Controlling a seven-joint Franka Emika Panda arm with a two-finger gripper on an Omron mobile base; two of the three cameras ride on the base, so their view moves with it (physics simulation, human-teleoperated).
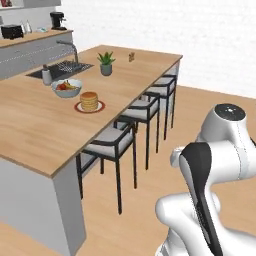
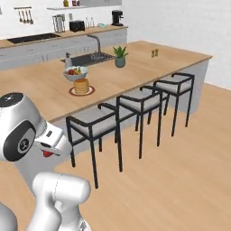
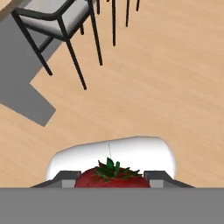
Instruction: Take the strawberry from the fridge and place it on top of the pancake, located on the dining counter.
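Looking across the room, the big wooden table (image 1: 45, 125) stretches away from the robot with dark chairs (image 2: 94, 124) tucked along its near side, and that row of chairs is the first hazard I can see: the arm is folded low beside them, over open floor (image 3: 166, 87), and if it swings up toward the tabletop without lifting first, an elbow or wrist could catch a chair back or the table's edge. Further along the table a sink (image 1: 60, 70), a potted plant (image 1: 106, 63) and a bowl of fruit (image 1: 67, 87) sit near the target, the bowl just beside the pancake (image 1: 89, 101) on its reddish plate (image 1: 101, 106), so a reach that drifts to that side could bump the bowl or drop the berry in the wrong dish. The stack itself is small and sits well in from the edge, which I judge means a long stretch or a closer approach by the base. The claw (image 3: 111, 179) is pinching the strawberry (image 3: 109, 177) between its two tips, leaves pointing away from the hand, and in the right view the berry shows as a red speck (image 2: 47, 154) under the wrist. Such a small, rounded, soft thing could slip out on a jolt, or roll off the pancake's top if released from any height or off-centre.
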